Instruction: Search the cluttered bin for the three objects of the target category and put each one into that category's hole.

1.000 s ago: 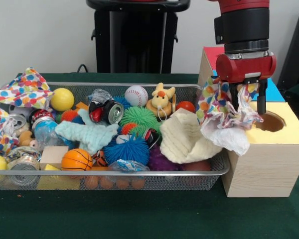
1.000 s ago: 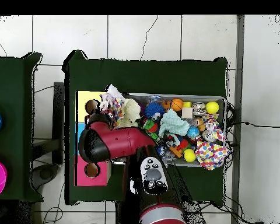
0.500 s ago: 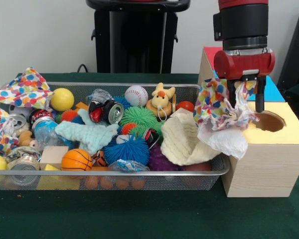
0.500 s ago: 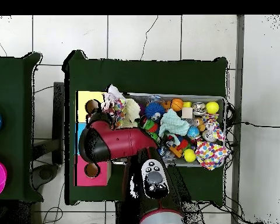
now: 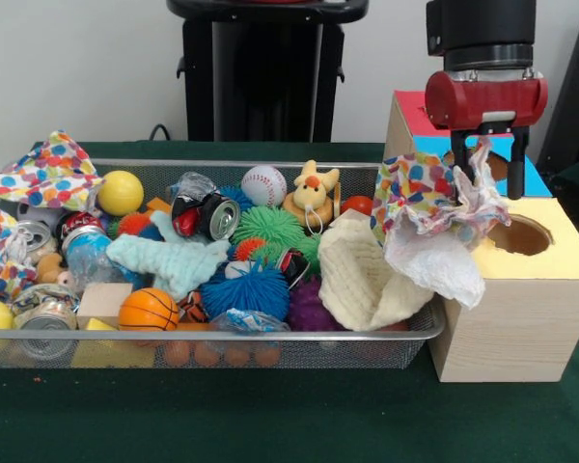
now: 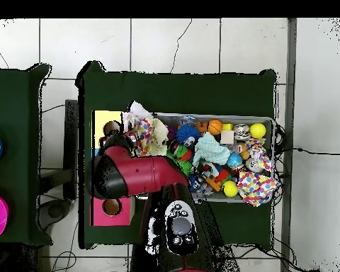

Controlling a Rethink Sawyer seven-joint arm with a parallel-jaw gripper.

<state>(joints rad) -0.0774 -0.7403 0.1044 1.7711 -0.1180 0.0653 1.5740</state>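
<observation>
My gripper (image 5: 487,172) hangs above the wooden box's yellow top (image 5: 569,258), just left of its round hole (image 5: 521,235). It is open against a polka-dot cloth with a white underside (image 5: 432,217). The cloth drapes from the fingers over the box's left corner and the mesh bin's (image 5: 270,352) right end. Below it in the bin lies a cream knitted cloth (image 5: 359,280). A pale blue cloth (image 5: 169,260) lies mid-bin. Another polka-dot cloth (image 5: 43,174) hangs over the bin's far left rim. In the overhead view the draped cloth (image 6: 139,129) shows beside the yellow hole (image 6: 111,128); the arm (image 6: 130,177) hides the gripper.
The bin is packed with balls, spiky toys, crushed cans (image 5: 212,217), a plush duck (image 5: 312,193) and wooden blocks. The box also has a blue section (image 5: 531,178) and a red section (image 5: 415,101) behind the yellow one. A black stand (image 5: 261,72) rises behind the bin.
The gripper has risen and shifted slightly right over the box, drawing the polka-dot cloth's top up with it. The cloth's lower folds still rest on the bin's end and the box's corner.
</observation>
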